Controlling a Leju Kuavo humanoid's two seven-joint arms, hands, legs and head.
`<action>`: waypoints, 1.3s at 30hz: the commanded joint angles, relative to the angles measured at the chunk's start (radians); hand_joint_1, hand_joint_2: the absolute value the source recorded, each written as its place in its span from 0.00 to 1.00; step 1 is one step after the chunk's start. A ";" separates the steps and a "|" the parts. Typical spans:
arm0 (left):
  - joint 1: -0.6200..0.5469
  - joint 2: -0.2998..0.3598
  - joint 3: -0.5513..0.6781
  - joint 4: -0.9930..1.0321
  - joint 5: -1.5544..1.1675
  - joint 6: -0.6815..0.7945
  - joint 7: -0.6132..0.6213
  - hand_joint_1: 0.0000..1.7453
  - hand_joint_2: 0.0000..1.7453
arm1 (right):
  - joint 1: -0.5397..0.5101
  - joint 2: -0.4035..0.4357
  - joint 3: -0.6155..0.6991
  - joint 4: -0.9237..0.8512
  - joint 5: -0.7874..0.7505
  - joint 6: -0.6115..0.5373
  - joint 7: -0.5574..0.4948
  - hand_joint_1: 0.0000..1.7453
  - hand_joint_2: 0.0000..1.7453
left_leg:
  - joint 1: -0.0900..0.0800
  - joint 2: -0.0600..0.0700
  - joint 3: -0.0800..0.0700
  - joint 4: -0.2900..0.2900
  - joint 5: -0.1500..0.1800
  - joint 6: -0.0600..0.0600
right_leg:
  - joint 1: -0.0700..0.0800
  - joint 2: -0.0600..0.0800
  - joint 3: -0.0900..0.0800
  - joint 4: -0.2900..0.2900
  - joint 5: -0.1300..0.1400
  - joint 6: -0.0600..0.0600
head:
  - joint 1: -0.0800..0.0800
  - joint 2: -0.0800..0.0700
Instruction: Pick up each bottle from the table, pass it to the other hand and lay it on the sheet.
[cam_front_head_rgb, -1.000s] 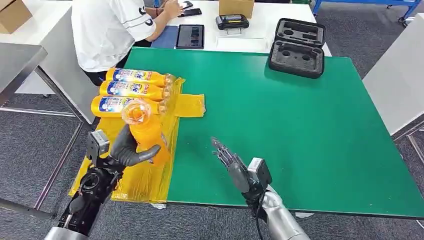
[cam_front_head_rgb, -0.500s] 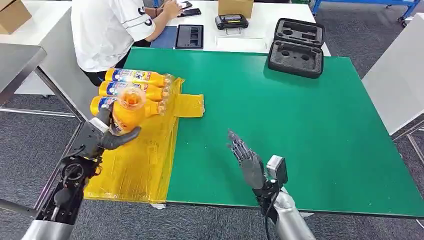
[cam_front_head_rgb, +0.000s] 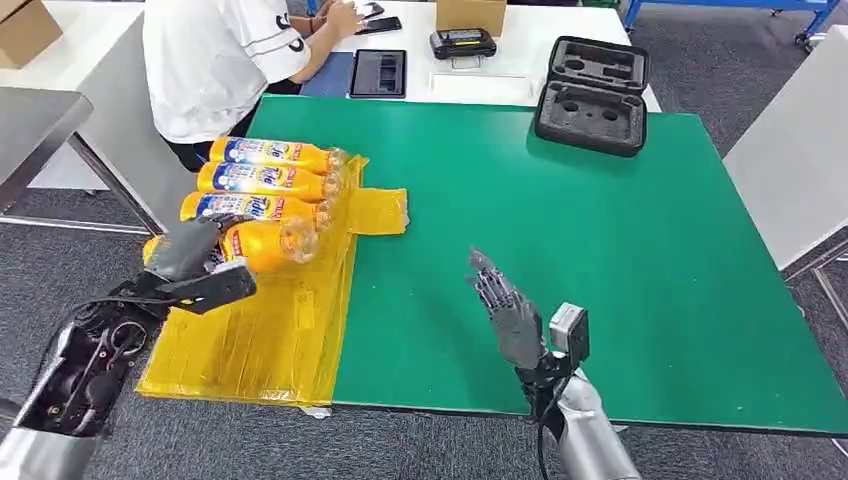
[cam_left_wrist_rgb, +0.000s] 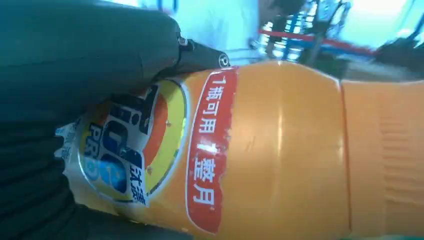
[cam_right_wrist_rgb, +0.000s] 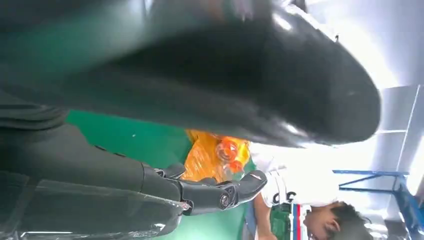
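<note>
Where it stood upright a second ago, the fourth bottle (cam_front_head_rgb: 265, 243) is now level above the sheet (cam_front_head_rgb: 270, 330), gripped by the left hand (cam_front_head_rgb: 190, 265). Right hand (cam_front_head_rgb: 508, 312) hovers empty, fingers spread; release is judged to remain.

Orange bottle (cam_left_wrist_rgb: 280, 150) in the left wrist view, red band on its label printed in white Chinese characters "1瓶可用" and "整月", beside the band a round blue and yellow emblem with partly hidden letters, "PRO" legible, other bottles' labels too small to read
</note>
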 joint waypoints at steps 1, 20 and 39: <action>-0.101 0.118 -0.331 0.079 -0.095 0.011 0.037 1.00 1.00 | 0.001 0.016 -0.058 -0.004 0.001 -0.014 -0.007 0.00 0.00 | 0.000 -0.003 0.004 -0.001 -0.001 -0.001 | 0.000 -0.002 0.005 -0.001 -0.002 -0.001 | 0.000 0.000; -0.240 0.162 -0.644 0.226 0.049 -0.184 -0.072 1.00 1.00 | -0.015 0.025 -0.122 -0.013 0.022 -0.001 -0.017 0.00 0.00 | 0.000 -0.001 0.008 -0.002 -0.002 -0.002 | 0.000 -0.001 0.008 -0.002 -0.001 -0.004 | 0.000 0.000; -0.225 0.012 -0.518 0.480 0.190 -0.158 -0.122 1.00 1.00 | 0.027 0.021 -0.113 -0.026 0.045 -0.020 -0.028 0.00 0.00 | -0.001 -0.003 0.005 -0.002 0.001 -0.002 | -0.001 -0.002 0.006 -0.002 0.001 -0.004 | 0.000 0.000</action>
